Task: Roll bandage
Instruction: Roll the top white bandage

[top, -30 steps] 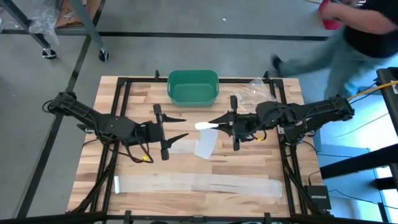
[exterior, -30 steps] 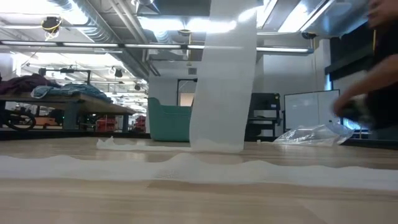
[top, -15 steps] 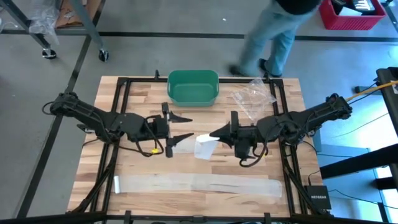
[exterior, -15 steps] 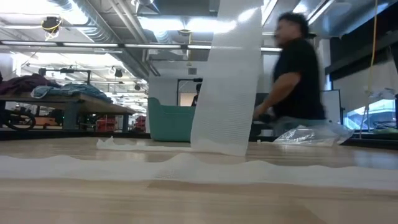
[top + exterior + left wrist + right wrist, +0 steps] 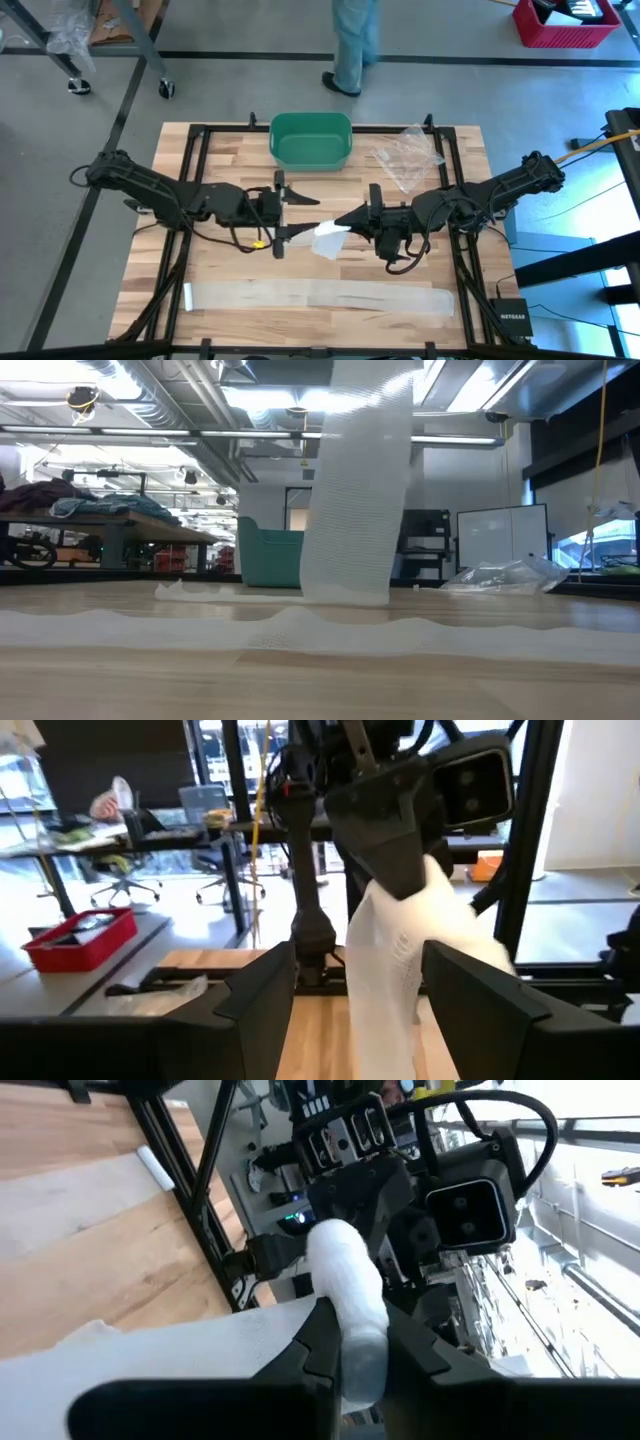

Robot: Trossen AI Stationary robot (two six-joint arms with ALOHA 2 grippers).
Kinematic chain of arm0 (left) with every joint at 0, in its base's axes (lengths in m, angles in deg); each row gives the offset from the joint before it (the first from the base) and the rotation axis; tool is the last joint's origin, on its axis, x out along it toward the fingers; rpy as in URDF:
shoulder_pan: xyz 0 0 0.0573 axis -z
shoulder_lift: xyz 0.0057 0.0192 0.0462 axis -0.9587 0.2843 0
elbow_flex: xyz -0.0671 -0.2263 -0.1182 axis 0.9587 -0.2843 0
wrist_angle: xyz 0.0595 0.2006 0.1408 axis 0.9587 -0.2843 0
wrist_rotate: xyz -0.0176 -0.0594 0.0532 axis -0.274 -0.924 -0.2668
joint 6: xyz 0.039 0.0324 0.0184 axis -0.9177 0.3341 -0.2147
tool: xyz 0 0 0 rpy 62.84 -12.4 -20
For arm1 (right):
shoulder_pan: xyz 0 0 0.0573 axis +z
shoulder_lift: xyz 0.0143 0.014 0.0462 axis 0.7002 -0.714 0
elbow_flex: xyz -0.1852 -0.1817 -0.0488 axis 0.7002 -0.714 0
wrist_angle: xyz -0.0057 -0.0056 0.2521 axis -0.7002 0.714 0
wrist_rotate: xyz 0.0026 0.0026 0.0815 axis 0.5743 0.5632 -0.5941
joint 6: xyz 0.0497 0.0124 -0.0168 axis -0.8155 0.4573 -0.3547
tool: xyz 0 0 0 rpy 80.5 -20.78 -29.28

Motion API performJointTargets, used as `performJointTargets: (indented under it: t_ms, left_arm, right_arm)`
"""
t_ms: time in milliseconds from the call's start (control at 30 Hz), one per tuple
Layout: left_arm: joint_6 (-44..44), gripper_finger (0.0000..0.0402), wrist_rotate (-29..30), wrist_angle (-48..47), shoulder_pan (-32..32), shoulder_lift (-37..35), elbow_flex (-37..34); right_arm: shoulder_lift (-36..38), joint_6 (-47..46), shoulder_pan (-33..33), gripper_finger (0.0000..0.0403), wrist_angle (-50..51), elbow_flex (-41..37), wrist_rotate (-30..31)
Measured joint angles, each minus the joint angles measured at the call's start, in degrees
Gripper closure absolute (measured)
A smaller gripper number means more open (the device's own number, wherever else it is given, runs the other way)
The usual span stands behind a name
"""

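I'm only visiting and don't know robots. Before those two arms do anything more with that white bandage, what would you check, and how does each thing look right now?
1. Right gripper shut on the rolled end of the bandage: ok.
2. Left gripper open, with the hanging bandage strip between its fingers: ok.
3. Strip hanging free down to the table: ok; in the low view it drops straight to the wood.
4. Second long strip lying flat near the front edge, clear of both arms: ok.
5. Green bin and clear plastic bag out of the way: ok.
6. Person walking close behind the table: not ok.
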Motion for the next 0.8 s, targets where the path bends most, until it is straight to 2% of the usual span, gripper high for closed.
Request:
performJointTargets:
  t_ms: [300,600,800]
  left_arm:
    - [0.9,0.0190,-0.7,0.1,0.1,-0.1,0.0]
    - [0.5,0.0190,-3.7,0.3,0.2,-0.7,0.0]
    - [0.9,0.0190,-3.5,-0.2,-0.5,0.0,0.0]
  right_arm:
    - [0.0,-1.5,0.0,0.0361,1.9,0.0,1.8]
    - [0.0,-2.6,-0.1,0.0361,2.1,0.0,6.3]
    - [0.0,-2.6,-0.1,0.0361,0.1,0.0,2.4]
